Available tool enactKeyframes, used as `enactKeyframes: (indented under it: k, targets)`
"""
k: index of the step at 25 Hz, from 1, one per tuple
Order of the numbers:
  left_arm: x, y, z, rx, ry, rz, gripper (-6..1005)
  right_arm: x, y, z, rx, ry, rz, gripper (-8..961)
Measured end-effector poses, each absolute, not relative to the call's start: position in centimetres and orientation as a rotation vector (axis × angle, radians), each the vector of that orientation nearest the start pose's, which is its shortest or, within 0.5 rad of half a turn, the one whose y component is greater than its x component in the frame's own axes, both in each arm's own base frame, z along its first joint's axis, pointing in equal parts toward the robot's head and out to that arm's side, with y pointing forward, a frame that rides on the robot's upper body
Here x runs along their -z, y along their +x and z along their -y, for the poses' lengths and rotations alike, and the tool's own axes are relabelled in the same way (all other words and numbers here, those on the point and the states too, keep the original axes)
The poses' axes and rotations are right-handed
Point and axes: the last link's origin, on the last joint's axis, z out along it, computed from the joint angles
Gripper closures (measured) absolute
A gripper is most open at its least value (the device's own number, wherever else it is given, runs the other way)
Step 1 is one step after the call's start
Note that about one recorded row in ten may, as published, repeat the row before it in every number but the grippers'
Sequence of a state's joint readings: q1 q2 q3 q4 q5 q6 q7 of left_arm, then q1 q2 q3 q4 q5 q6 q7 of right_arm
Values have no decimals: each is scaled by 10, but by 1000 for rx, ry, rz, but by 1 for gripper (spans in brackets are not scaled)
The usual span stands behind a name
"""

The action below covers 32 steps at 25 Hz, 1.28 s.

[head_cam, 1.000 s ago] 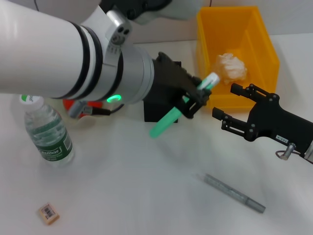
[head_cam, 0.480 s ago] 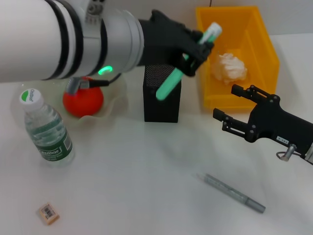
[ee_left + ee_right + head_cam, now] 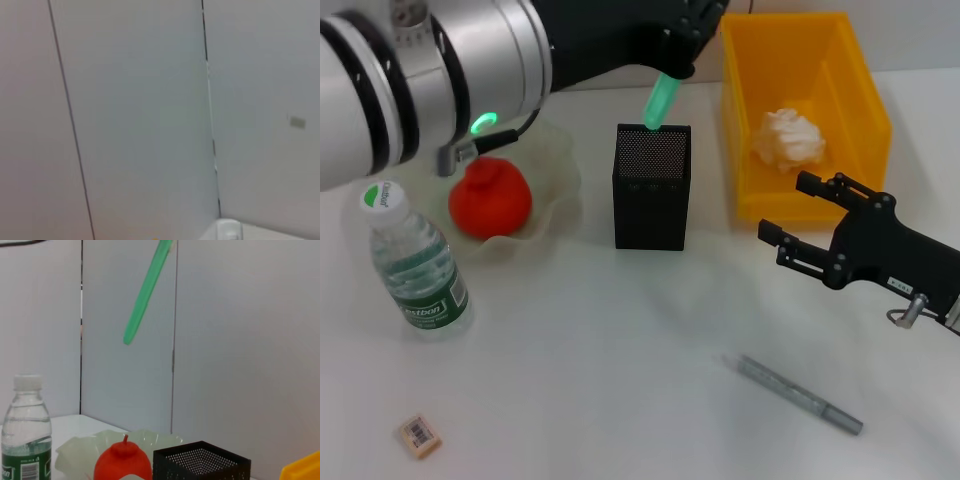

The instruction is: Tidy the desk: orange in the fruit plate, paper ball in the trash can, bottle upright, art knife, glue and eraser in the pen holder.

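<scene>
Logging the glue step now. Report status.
Left gripper shut on green glue stick, held above the pen holder, tip not yet inside. Right gripper open, idle beside the trash can. Nothing in the holder's mouth.

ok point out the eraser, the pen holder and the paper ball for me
eraser (image 3: 420, 436), head view, on its barcode label
pen holder (image 3: 651, 200), head view, on its front mesh wall
paper ball (image 3: 785, 138), head view, on the middle of the crumpled wad

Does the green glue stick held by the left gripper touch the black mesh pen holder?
Apart. In the right wrist view, the green glue stick hangs high above the black mesh pen holder, with bare wall between them.
</scene>
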<state>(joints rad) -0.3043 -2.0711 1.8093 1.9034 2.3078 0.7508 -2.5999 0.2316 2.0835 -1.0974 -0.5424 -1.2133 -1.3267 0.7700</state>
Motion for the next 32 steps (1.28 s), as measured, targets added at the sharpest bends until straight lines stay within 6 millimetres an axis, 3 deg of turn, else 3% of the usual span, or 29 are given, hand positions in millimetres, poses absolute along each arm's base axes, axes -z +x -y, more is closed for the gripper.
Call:
enactKeyframes:
  k: [11,24,32]
  targets:
    - [15,-61,-336,730,-2406,366,805,12,308,-286,-807,-2250,-362,187]
    - [27,-76,-350,810,-2380,353,805,12,309,-287,-807,-2249,-364,187]
    - [45,-90,-370,844,-2384,374,805,13,309,-286,-810,-2250,-370,187]
